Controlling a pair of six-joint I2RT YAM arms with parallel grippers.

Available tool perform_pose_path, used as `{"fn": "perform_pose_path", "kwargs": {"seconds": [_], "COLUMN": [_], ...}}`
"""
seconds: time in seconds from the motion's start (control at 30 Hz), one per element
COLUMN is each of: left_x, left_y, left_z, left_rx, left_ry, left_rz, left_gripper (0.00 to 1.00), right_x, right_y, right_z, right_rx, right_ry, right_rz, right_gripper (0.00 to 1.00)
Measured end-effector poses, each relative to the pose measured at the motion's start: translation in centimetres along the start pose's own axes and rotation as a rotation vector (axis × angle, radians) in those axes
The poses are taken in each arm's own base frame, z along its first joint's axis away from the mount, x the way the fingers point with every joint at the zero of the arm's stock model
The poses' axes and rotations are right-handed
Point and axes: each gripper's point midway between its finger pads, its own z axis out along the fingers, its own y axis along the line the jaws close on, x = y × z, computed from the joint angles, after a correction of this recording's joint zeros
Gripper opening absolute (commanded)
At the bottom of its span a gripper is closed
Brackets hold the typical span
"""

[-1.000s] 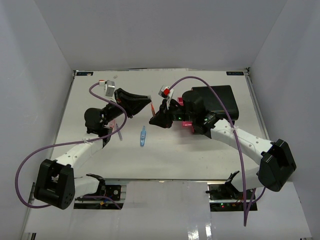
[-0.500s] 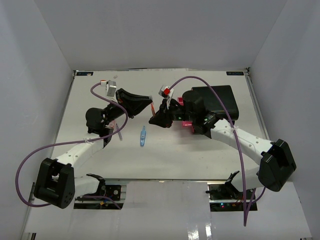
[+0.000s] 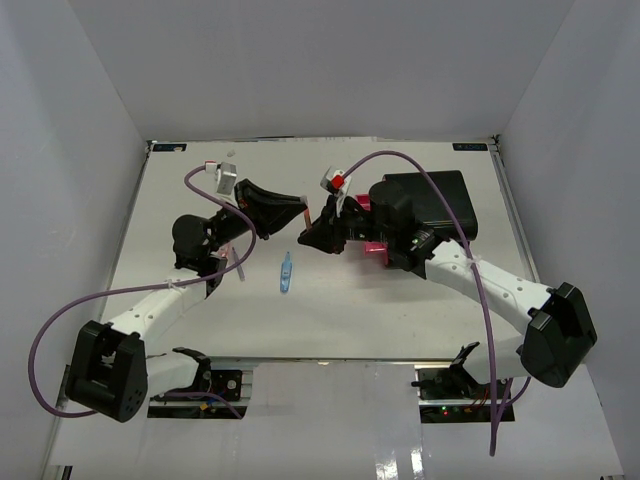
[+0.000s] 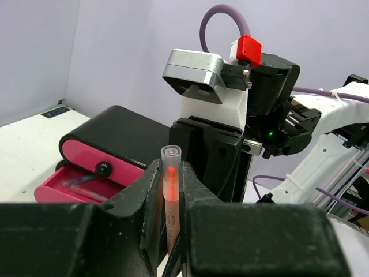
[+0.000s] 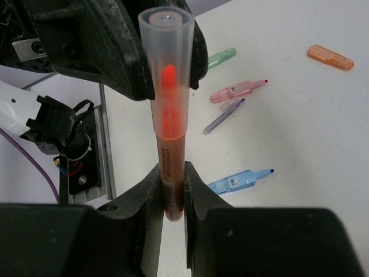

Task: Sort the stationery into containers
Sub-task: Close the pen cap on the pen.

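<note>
Here both tools bite one thing: our right gripper point(image 5: 172, 184) is clamped on the dark lower barrel point(image 5: 171, 156) of the orange pen point(image 5: 166, 86), and our left gripper point(image 4: 171, 190) is pinched on that same pen, which hangs in the air between the arms. We judge it light, stiff and smooth. It could swivel in a narrow pinch, and the clear cap point(image 5: 167, 40) may slide off, so the barrel is the safer hold. Behind, the cabinet point(image 4: 124, 130) has its lower drawer point(image 4: 57, 187) open with a couple of pens inside; the drawer above point(image 4: 86, 154) is shut. A blue piece point(image 5: 239, 180) and other pens lie loose on the table point(image 5: 300, 144).
</note>
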Motion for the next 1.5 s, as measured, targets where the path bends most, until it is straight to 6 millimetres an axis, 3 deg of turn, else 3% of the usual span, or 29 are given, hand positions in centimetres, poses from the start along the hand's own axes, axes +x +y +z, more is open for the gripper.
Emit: {"fn": "perform_pose_path", "kwargs": {"seconds": [1.07, 1.5], "left_x": [1.8, 1.3], "left_y": [-0.7, -0.5], "left_z": [-1.1, -0.8], "left_rx": [0.003, -0.009], "left_ry": [0.054, 0.018], "left_rz": [-0.058, -0.063], "left_gripper": [0.0, 0.0], "right_x": [1.2, 0.2], "right_y": [0.6, 0.2], "right_z": [-0.6, -1.0], "right_rx": [0.001, 0.009], "right_ry": [0.043, 0.045], "right_rz": [-0.002, -0.012], "right_gripper": [0.08, 0.08]}}
